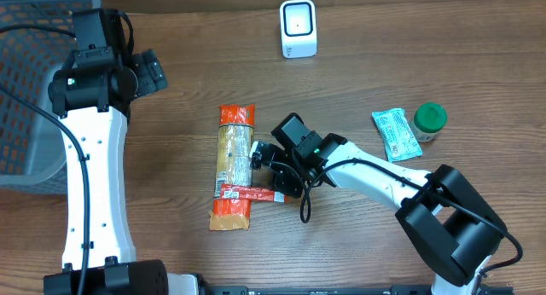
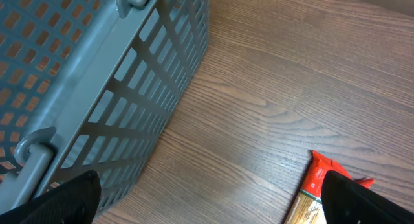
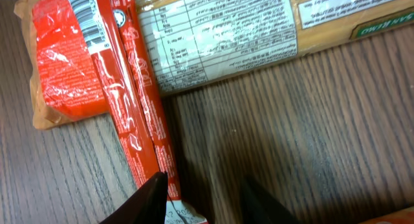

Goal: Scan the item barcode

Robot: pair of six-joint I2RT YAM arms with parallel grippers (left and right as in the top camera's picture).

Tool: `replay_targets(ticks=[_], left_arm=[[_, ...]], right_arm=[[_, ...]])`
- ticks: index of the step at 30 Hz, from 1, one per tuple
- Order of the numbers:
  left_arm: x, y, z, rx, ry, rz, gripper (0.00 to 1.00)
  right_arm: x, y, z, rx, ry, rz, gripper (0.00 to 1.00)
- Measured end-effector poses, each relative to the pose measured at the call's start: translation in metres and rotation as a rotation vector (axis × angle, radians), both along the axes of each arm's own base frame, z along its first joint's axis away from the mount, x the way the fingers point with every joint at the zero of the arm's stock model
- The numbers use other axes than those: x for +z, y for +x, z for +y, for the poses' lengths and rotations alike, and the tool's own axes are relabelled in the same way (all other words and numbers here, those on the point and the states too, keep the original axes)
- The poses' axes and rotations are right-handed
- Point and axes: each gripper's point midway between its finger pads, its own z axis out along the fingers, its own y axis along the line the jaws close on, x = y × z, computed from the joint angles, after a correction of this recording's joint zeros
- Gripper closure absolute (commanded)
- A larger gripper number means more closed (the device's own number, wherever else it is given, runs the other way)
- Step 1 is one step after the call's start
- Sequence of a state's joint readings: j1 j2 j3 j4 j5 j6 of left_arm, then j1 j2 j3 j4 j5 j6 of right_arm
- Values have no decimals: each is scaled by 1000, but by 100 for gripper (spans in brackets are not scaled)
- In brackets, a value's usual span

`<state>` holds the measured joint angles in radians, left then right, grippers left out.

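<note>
Counter [image 1: 384, 56] of brown wood-grain laminate, matt, grain running left to right. It fills every view, edge to edge.

Nearest the robot's base: right claw [image 3: 208, 199], low over the counter, part-way open. Bare wood shows between its two fingers and nothing is clamped. The near end of the red stick pack [image 3: 132, 114] lies just beside the inner face of one finger [image 3: 152, 197]; cannot tell whether they touch.

The red stick pack lies flat and slanted, crossing the lower orange end of the pasta packet [image 1: 235, 154] and resting on top of it. The pasta packet lies flat and lengthwise, running away from the robot, clear in the middle with orange at both ends. A barcode [image 3: 84, 13] shows on the stick pack, where it crosses that packet's near orange end.

Further out on the right: teal packet [image 1: 396, 135] lying flat, green-lidded jar [image 1: 430, 118] upright just beside it.

On the far left: grey lattice basket [image 1: 26, 99] at the counter's edge. Left claw [image 2: 213, 198] hovers beside its wall, fingers spread wide, holding nothing.

Farthest, about centre: white scanner [image 1: 298, 28], upright, well apart from both packs.

Count: two arms, two claws, one pasta packet, one stick pack, one teal packet, one jar, one scanner, one basket.
</note>
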<state>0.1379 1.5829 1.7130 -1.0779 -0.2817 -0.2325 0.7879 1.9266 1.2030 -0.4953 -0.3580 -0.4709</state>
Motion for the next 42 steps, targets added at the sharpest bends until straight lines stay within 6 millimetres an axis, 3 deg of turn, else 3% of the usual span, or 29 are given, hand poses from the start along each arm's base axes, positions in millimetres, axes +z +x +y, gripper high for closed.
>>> replay_targets(ticks=[15,18,24,30,37,42], left_arm=[[0,0,0,0,0,0,0],[0,0,0,0,0,0,0],[0,0,0,0,0,0,0],[0,0,0,0,0,0,0],[0,0,0,0,0,0,0],[0,0,0,0,0,0,0]], right_arm=[[-13,-9,-7,24,-42,33,63],[-26,-11,-6,33,-50,55,68],[-25,-18,-1,50,-19,93,86],[-24,-18,3,53,-3,108,77],[-12,-5,17,-1,26,108,67],[-14,-8,14,-18,10,133,61]])
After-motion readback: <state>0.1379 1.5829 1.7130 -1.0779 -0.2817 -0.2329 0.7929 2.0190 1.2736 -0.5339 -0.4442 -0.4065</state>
